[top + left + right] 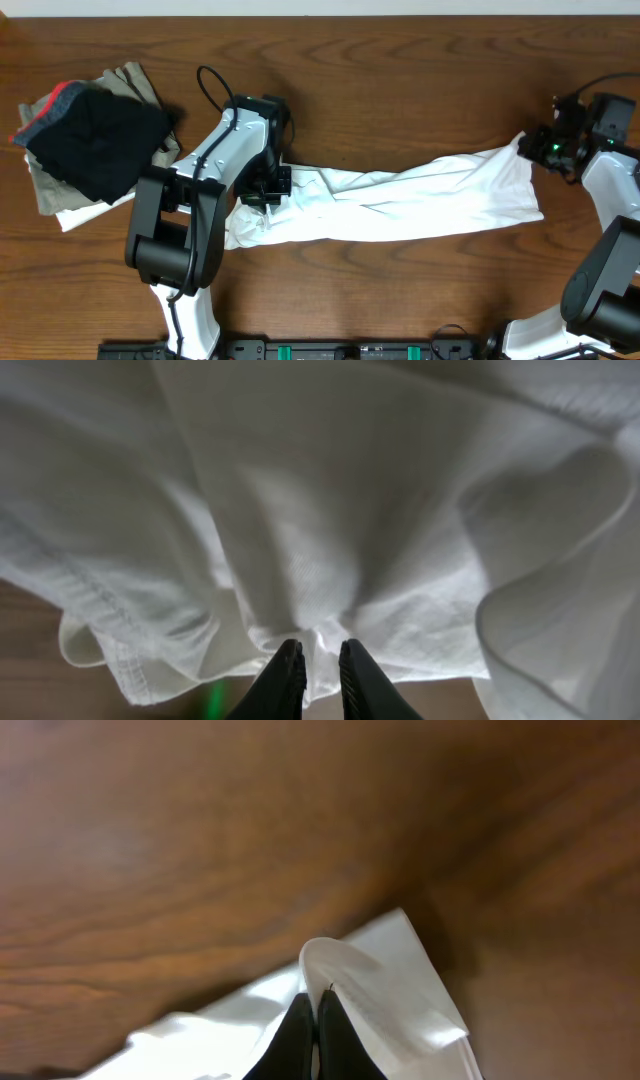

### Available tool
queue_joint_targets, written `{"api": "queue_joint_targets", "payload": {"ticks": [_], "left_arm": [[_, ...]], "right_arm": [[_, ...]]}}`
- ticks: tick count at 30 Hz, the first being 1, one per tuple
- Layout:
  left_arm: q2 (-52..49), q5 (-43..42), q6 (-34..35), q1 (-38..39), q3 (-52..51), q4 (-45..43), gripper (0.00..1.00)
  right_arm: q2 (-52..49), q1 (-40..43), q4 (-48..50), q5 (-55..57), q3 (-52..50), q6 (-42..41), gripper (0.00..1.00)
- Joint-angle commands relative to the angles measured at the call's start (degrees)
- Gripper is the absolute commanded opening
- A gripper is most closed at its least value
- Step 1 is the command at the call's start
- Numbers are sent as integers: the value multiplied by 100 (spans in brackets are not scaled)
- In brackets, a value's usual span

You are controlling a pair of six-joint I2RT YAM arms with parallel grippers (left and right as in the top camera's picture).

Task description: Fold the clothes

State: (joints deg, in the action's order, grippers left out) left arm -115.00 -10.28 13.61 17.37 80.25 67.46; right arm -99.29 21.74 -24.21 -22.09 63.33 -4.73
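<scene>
The clothes (pixel 420 200), a plain white wrinkled garment, lie stretched in a long band across the middle of the wooden table. My left gripper (pixel 268 186) is at the band's left end. In the left wrist view it (pixel 320 652) is slightly open over the white cloth (pixel 330 530), which fills most of that frame. My right gripper (pixel 530 146) is at the band's far right corner. In the right wrist view it (pixel 316 1002) is shut on the thin edge of the white cloth (pixel 390 990).
A heap of other garments lies at the back left: a black one with a red and grey band (pixel 95 135) on top of a khaki-grey one (pixel 135 85). Bare wood (pixel 400 90) runs behind the band and in front of it.
</scene>
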Motion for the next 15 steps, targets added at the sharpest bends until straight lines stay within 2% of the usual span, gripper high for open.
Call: {"api": "queue_joint_targets", "payload": {"ticks": [1,5,11,15], "left_arm": [[35,63,70,-13,-22,-20,17],[35,63,70,-13,-22,-96,16],[35,63,177,-13,-22,-170,16],[35,63,177,-13,-22,-210,16]], "right_arm": [[-35,74,92,-439,240,55,1],[-35,74,337,-579,411,52,1],[-35,70,997,-1381,584,48,1],[-35,70,1279,-1436,599,52,1]]}}
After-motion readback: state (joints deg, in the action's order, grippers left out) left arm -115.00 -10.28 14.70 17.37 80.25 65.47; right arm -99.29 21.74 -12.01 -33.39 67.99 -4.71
